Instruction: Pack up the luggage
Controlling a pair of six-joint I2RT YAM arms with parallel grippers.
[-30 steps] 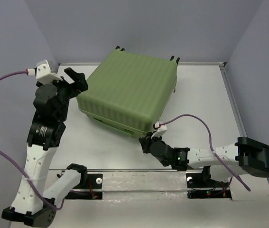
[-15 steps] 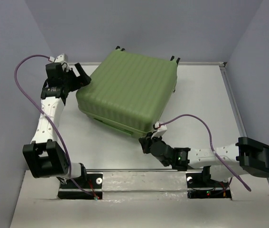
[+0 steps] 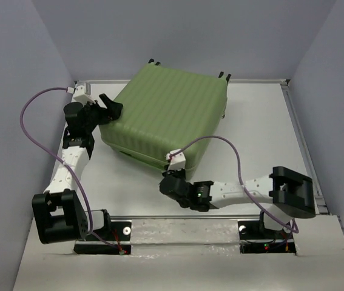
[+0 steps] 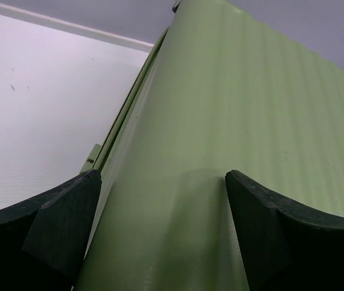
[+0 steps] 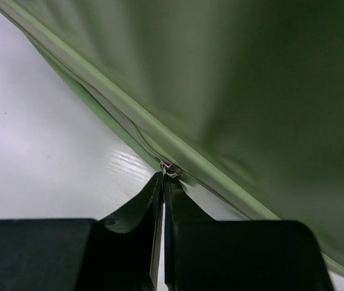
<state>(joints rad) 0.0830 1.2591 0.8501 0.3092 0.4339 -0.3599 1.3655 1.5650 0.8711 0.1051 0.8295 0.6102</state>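
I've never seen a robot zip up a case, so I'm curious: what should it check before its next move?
1. luggage lid down on its lower half: ok.
2. right gripper shut on the zipper pull: ok.
3. left gripper open, astride the luggage's corner: ok.
4. Left fingers pressing the luggage: cannot tell.
5. Luggage fastened all round: cannot tell.

The luggage blocks the table's middle; you pass freely to its right. Its left corner fills your left gripper's spread jaws. Its near edge crowds your right gripper, pinching the zipper pull.
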